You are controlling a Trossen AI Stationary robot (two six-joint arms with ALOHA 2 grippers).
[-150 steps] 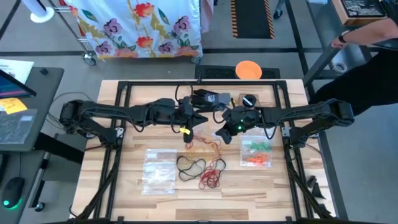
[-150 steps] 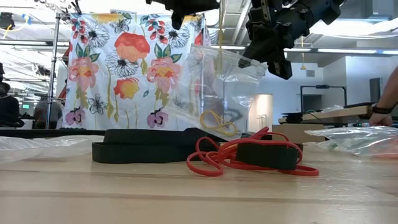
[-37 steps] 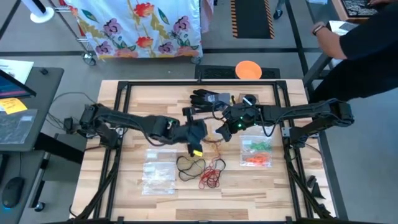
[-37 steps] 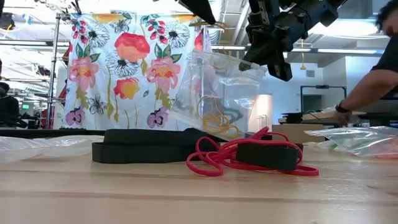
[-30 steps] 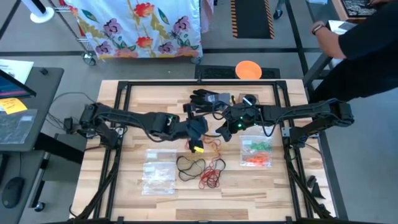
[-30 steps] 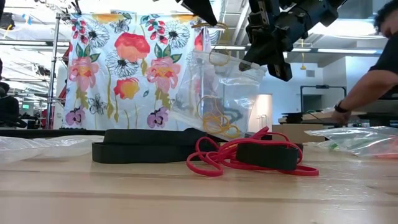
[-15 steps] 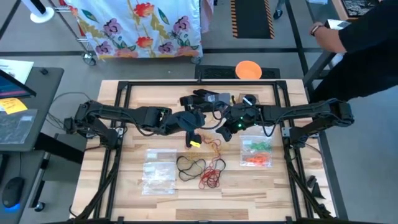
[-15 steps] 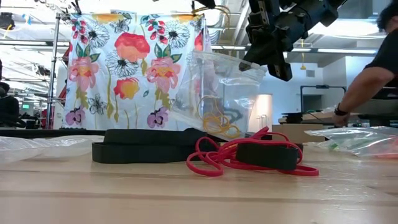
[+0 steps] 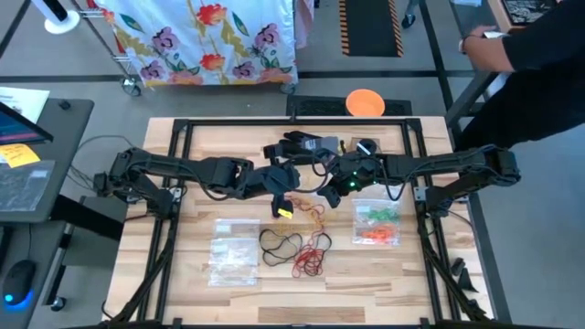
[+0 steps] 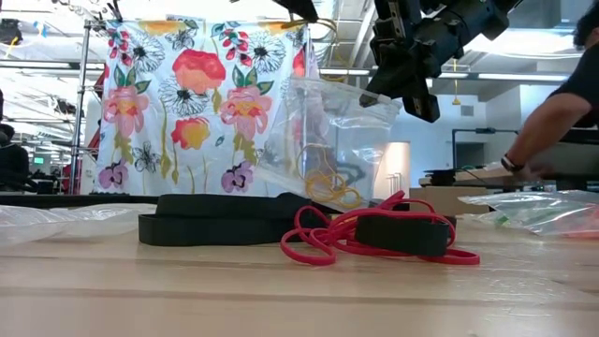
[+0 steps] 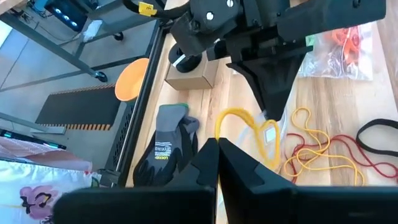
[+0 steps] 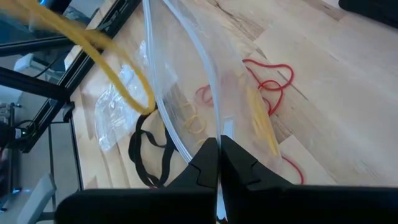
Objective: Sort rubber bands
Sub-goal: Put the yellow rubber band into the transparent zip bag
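My left gripper (image 9: 280, 196) is shut on a yellow rubber band (image 11: 244, 124) above the table's middle. Just right of it my right gripper (image 9: 326, 194) is shut on a clear plastic bag (image 10: 339, 140) with yellow bands (image 12: 194, 122) inside. The held band (image 10: 324, 28) hangs above the bag's upper edge. Loose yellow bands (image 11: 306, 149), red bands (image 9: 313, 256) and black bands (image 9: 279, 242) lie flat on the wood below the grippers. My left gripper pinches the yellow band at one spot of its loop (image 11: 220, 135) between its two fingers. The loop stands out ahead of the fingertips, clear of the table and the bag. My right gripper pinches the bag's upper edge (image 12: 210, 132) between its two fingers, slanting down from the right. The bag hangs below, its lower end down near the table.
A black glove (image 9: 306, 144) and a small box (image 11: 189, 76) lie at the far middle. A bag with green and orange bands (image 9: 377, 224) lies right, another clear bag (image 9: 233, 251) near left. A person (image 9: 539, 64) leans in at the far right.
My left gripper has turned with the yellow band, but has stayed at about the same height. The right gripper and the bag have kept still.
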